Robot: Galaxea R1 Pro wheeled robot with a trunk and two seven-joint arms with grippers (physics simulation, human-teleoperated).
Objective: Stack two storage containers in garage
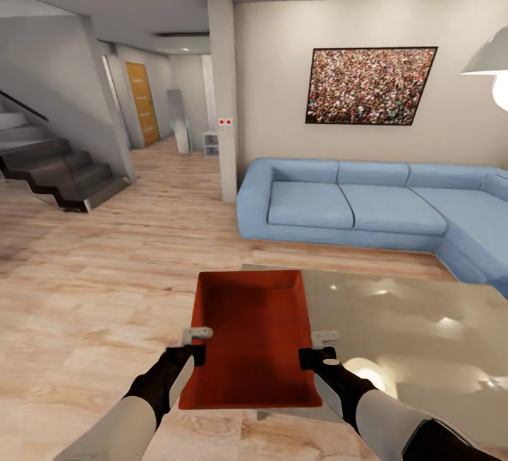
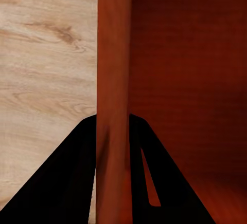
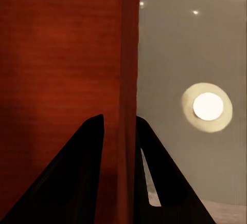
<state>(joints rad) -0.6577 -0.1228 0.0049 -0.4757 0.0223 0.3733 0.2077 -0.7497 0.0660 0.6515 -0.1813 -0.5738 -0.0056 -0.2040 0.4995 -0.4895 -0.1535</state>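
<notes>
One orange-red storage container (image 1: 250, 334) hangs in front of me in the living room, held level between both arms. My left gripper (image 1: 198, 345) is shut on its left wall (image 2: 114, 80), one black finger on each side. My right gripper (image 1: 317, 349) is shut on the right wall (image 3: 129, 70) in the same way. The box is empty and its open top faces up. It is over the wood-plank floor (image 1: 92, 292) and the near left corner of a glass table (image 1: 423, 320). The garage is out of view.
A blue corner sofa (image 1: 367, 204) stands ahead on the right, behind the glass table. A white pillar (image 1: 223, 94) and a dark staircase (image 1: 63, 172) flank a hallway that leads to an orange door (image 1: 143, 103). A white lamp (image 1: 494, 66) hangs at far right.
</notes>
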